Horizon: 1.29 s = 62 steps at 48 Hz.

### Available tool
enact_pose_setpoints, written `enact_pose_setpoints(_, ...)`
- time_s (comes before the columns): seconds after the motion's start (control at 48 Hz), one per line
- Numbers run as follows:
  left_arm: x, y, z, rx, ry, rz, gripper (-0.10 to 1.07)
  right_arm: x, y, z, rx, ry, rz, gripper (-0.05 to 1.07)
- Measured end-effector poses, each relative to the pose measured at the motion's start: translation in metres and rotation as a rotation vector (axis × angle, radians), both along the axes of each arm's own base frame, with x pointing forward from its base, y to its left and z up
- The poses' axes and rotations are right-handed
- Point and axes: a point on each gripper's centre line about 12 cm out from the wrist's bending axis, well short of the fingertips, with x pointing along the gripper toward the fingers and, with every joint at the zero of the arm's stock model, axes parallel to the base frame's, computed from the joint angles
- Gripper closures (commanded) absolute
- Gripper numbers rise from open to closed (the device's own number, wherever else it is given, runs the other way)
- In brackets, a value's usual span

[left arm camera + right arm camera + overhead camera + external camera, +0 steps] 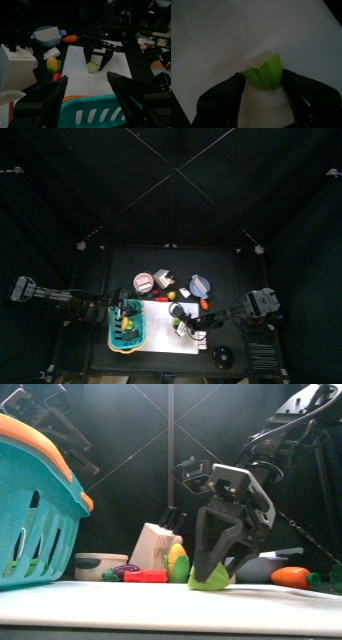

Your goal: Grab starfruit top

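Starfruit (209,576), yellow-green, stands on a white mat (100,75) on the counter (167,256), between the spread jaws of the right pincer (214,569); contact cannot be told. Teal basket (34,514) stands at front left. Left pincer (85,92) hovers open above the basket.

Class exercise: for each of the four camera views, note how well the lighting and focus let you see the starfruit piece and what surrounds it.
Top view: dim; the starfruit shows as a green spot on the small table. Front view: starfruit lit and clear between the right gripper fingers; teal basket looms large at the edge. Left wrist view: dark, starfruit stands out on the white sheet. Right wrist view: soft, starfruit bright.
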Motion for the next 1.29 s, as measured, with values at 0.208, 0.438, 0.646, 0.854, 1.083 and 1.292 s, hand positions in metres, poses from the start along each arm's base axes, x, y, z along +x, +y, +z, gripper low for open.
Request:
enact_pose_setpoints(0.208,0.000,0.000,0.000,0.000,0.000,0.000,0.00,-0.001,-0.002,-0.001,-0.015,0.009,-0.006,0.32)
enact_pose_setpoints(0.438,0.000,0.000,0.001,-0.002,-0.002,-0.001,0.00,-0.006,-0.010,0.020,-0.068,-0.005,-0.039,0.33)
enact_pose_setpoints(0.646,0.001,0.000,-0.001,-0.001,0.005,-0.001,0.00,-0.012,-0.014,0.033,-0.085,-0.019,-0.056,0.33)
enact_pose_setpoints(0.854,0.004,0.000,-0.005,0.000,0.023,0.000,0.00,-0.013,-0.014,0.036,-0.083,-0.026,-0.055,0.33)
enact_pose_setpoints(1.083,0.007,-0.001,-0.006,0.001,0.035,-0.003,0.00,-0.013,-0.017,0.037,-0.128,-0.025,-0.041,0.30)
enact_pose_setpoints(1.292,0.007,-0.001,-0.007,0.000,0.039,-0.004,0.00,-0.005,-0.020,0.046,-0.181,-0.059,-0.012,0.13)
